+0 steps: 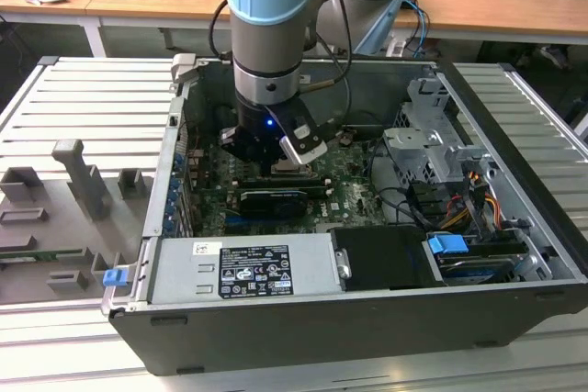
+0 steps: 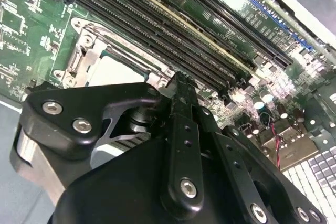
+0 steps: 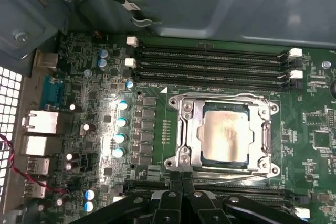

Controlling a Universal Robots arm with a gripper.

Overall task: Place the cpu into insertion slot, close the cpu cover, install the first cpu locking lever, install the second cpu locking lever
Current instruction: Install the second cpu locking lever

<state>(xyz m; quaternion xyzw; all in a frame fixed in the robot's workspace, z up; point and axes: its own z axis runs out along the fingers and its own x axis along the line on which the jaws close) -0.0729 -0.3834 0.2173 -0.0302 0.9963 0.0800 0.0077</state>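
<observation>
Your black gripper [image 3: 181, 182] hangs low over the green circuit board [image 3: 152, 77], fingers pressed together and holding nothing. Just beside its tips, the dull silver square cpu [image 3: 226, 136] sits in the black insertion slot, the silver metal cpu cover [image 3: 185, 129] lying closed around it.

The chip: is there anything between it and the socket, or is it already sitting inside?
Nothing visible stands between them. In the first wrist view the chip already lies in the socket, with the silver cover frame down around it. The gripper is at the frame's edge, beside the memory slots.
</observation>
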